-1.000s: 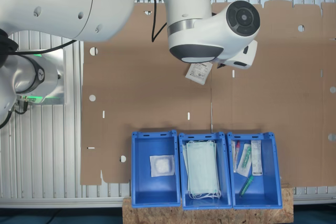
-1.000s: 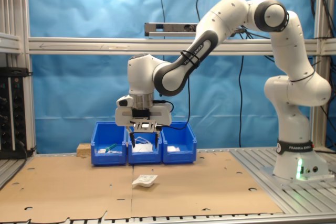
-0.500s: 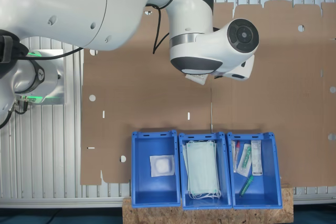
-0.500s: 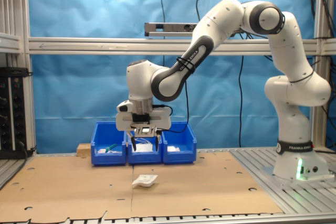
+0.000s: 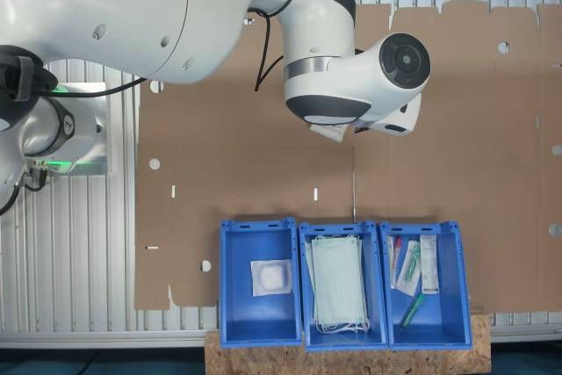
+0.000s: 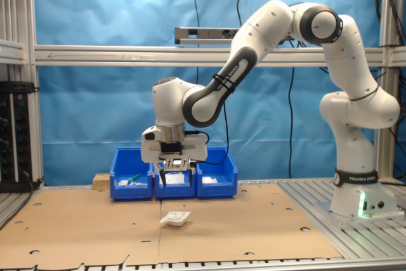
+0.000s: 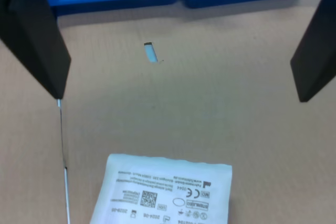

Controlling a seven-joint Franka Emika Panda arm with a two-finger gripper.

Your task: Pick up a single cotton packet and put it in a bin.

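A white cotton packet (image 6: 175,219) with black print lies flat on the brown cardboard (image 6: 82,226). My gripper (image 6: 174,176) hangs open above it, some way off the surface, with nothing between its fingers. In the wrist view the packet (image 7: 165,192) lies at the edge of the picture, and the two black fingers (image 7: 37,30) stand wide apart on either side of bare cardboard. In the first exterior view the wrist covers the packet except for a corner (image 5: 332,132). Another white packet (image 5: 270,277) lies in the blue bin (image 5: 256,227) at the first exterior view's left.
Three blue bins stand side by side at the cardboard's edge. The middle bin (image 5: 342,228) holds pale green masks (image 5: 338,283). The third bin (image 5: 420,227) holds long narrow wrappers. In the second exterior view the bins (image 6: 127,188) stand behind the gripper. The arm's base (image 6: 355,195) stands on the slatted table.
The gripper has come down toward the cardboard. In the first exterior view the wrist now covers most of the packet, which lay largely uncovered a second ago. The packet has not moved.
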